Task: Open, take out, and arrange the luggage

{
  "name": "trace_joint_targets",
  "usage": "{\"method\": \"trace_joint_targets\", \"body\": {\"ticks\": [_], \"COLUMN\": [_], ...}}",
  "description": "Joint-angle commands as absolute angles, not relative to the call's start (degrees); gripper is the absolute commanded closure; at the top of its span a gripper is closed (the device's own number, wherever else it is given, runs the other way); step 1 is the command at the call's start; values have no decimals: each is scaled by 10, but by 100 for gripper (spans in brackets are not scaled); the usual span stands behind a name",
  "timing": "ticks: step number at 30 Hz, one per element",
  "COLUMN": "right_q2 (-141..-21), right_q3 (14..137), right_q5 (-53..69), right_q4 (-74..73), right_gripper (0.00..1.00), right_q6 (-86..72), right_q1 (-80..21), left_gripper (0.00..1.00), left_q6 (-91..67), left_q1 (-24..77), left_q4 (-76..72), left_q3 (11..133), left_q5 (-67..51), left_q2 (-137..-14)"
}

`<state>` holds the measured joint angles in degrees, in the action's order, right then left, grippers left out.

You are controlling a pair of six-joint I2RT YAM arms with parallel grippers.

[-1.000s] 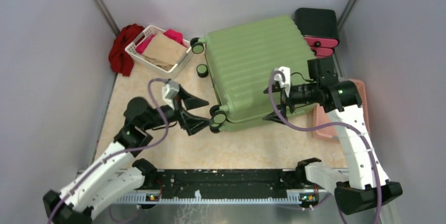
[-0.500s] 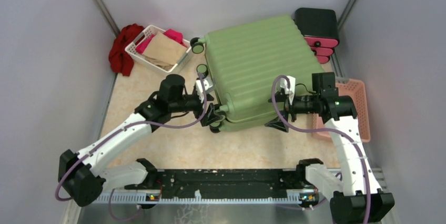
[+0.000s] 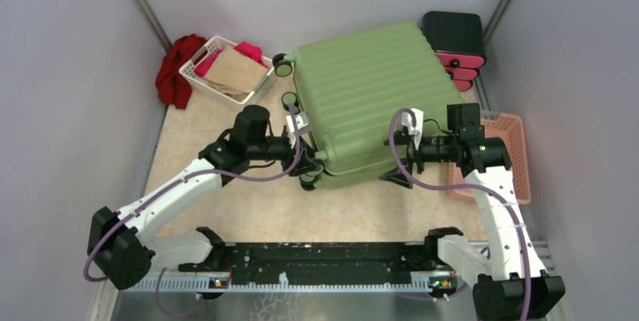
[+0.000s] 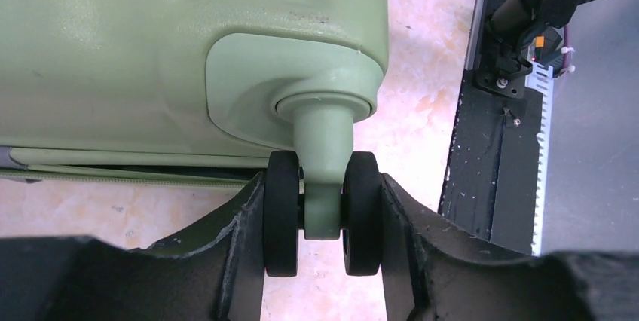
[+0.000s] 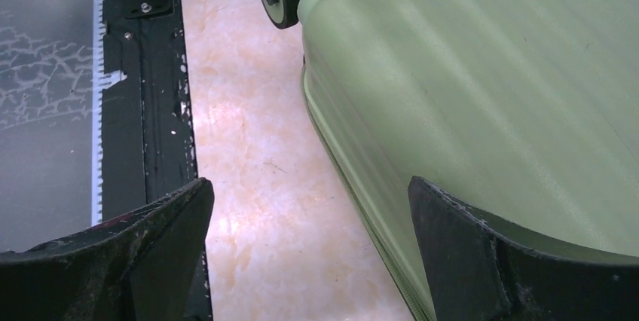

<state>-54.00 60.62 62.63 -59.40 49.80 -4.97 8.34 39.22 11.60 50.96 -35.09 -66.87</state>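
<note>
A white basket (image 3: 215, 89) sits at the far left of the surface (image 3: 249, 208). Inside it lies a flat brown piece (image 3: 235, 71), with something bright pink (image 3: 249, 51) tucked behind it. A red cloth (image 3: 175, 72) is bunched up just beside the basket, against the grey wall (image 3: 68, 110). In the far right corner stands a black box (image 3: 452, 35) with pink drawers (image 3: 461, 61) at its front. Nearer, along the right wall, lies a light pink basket (image 3: 520, 163) with little holes in its sides. The surface is pale and yellowish, with a stone pattern. A long black rail (image 3: 324, 261) runs across its near edge.
</note>
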Motion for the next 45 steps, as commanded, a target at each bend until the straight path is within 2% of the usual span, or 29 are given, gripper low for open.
{"method": "trace_joint_targets", "body": {"ticks": [1, 2, 9, 15, 23, 37, 45], "right_q2": [-537, -538, -552, -571, -588, -589, -619], "right_q3": [619, 623, 661, 713, 798, 836, 787], "right_q5": [644, 642, 635, 637, 582, 339, 339], "right_q4": [-587, -590, -640, -691, -718, -468, -342], "right_gripper": [1, 1, 1, 2, 1, 1, 1], "right_q6": [506, 508, 542, 572, 576, 354, 275], "right_q1": [-44, -44, -44, -44, -44, -42, 22], "left_gripper": [96, 100, 100, 100, 100, 100, 100], "left_q6": [66, 64, 22, -91, -210, -360, -392], "left_q1": [394, 393, 331, 211, 168, 105, 75], "left_q4": [121, 124, 87, -25, -147, -248, -278], "left_q3": [535, 540, 589, 634, 715, 818, 876], "left_q5": [-332, -317, -291, -367, -349, -241, -216], "left_q2": [-672, -666, -618, -634, -694, -801, -869]}}
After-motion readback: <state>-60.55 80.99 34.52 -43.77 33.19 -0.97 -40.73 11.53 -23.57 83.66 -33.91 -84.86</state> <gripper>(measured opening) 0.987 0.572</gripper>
